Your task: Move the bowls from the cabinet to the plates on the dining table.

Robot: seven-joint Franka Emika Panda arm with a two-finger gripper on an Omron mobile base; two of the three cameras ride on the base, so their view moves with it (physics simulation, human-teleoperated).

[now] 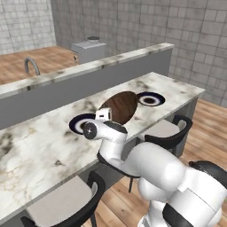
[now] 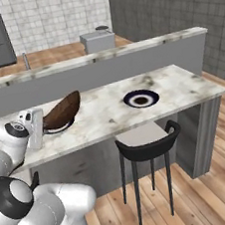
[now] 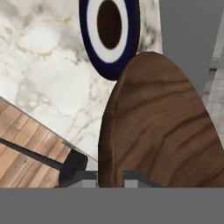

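Brown bowl (image 3: 157, 127) — pinched at its rim by the gripper (image 3: 110, 177) — hangs tilted above a plate (image 1: 80, 123).

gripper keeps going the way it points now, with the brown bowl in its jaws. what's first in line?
Likely the bare marble tabletop: in the hand view the near plate sits off the gripper's line, flat on the table. Depth is unclear, so it may reach the plate first.

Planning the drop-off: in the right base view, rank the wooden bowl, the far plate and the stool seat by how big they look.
1. Stool seat, though it stands nearer the camera, so this is unsure.
2. Wooden bowl, tilted in the claw.
3. Far plate, looking close to the bowl in width, flattened by the viewing angle.
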